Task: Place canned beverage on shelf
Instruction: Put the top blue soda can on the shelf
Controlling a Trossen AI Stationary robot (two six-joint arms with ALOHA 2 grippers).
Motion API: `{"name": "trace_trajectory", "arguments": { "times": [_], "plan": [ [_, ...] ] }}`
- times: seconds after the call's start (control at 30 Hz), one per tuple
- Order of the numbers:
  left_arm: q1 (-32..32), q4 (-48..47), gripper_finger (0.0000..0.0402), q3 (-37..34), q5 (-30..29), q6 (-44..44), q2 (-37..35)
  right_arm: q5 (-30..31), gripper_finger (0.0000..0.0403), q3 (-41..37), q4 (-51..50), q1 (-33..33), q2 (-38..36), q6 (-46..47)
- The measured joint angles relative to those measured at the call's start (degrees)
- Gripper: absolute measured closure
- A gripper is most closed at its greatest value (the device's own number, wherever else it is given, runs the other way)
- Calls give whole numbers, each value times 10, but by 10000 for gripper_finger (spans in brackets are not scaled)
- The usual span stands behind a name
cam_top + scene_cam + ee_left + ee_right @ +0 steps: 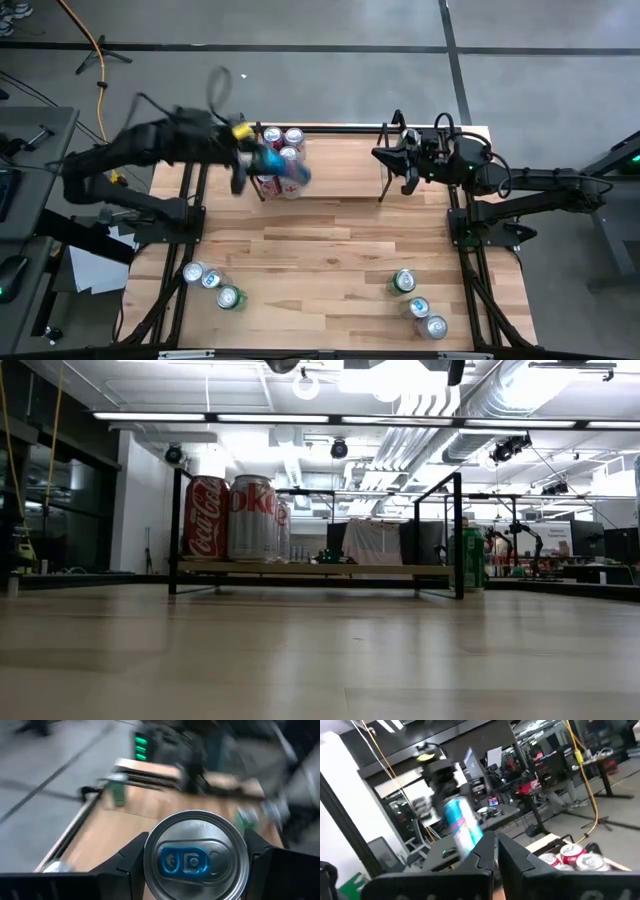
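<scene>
A blue canned beverage (pixel 283 166) hangs tilted in the air over the left end of the shelf (pixel 340 170), with my left gripper (pixel 258 160) shut on it. The shelf is a low black-rod rack with a wood base (pixel 320 568) at the table's far edge. Several cans (pixel 283 140) stand on their bottoms on its left end, among them a red one (pixel 205 518) and a silver one (pixel 252 518). My right gripper (pixel 386 157) hovers shut over the shelf's right end, touching nothing. The right wrist view shows the blue can (pixel 462 827) blurred beyond its shut fingers (pixel 496 851). My left gripper pinches the can's side walls (pixel 150 862) between its two fingers (pixel 127 862), one on each side. The can lies along the fingers, its silver top with the blue tab (pixel 192 861) facing the wrist. It is lifted clear, tilted above the shelf's left end.
Three cans (pixel 211 282) stand near the table's front left and three more (pixel 418 306) near its front right. A green can (pixel 467 560) shows right of the shelf in the low view. A black frame (pixel 470 250) edges the table; the middle boards are bare.
</scene>
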Motion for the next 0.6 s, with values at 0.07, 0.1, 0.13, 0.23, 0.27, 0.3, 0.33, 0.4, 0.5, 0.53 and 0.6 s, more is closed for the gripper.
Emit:
{"name": "trace_trajectory", "arguments": {
  "times": [0.07,0.1,0.13,0.23,0.27,0.3,0.33,0.4,0.5,0.53,0.6],
  "plan": [
    [-42,-13,254,13,0,61,28,-13,375,0,0,0,6,20],
    [-58,-18,254,20,0,90,41,-22,360,4,-4,0,11,32],
    [-73,-17,254,27,-2,115,54,-36,343,12,-15,0,19,43],
    [-104,-15,254,54,-7,190,85,-94,278,55,-64,0,57,63],
    [-110,-14,254,64,-7,214,94,-115,254,77,-90,0,74,63],
    [-117,-12,254,73,-7,239,102,-136,228,101,-119,1,92,62],
    [-123,-12,254,81,-9,263,110,-157,204,127,-152,3,112,55],
    [-134,-14,254,96,-24,306,125,-197,156,183,-230,5,152,31],
    [-150,-21,248,112,-52,365,140,-252,101,278,-342,5,213,-31],
    [-156,-21,248,113,-62,382,142,-271,88,312,-379,3,232,-55],
    [-168,-21,249,114,-78,412,148,-299,70,377,-445,0,272,-103]
  ]
}}
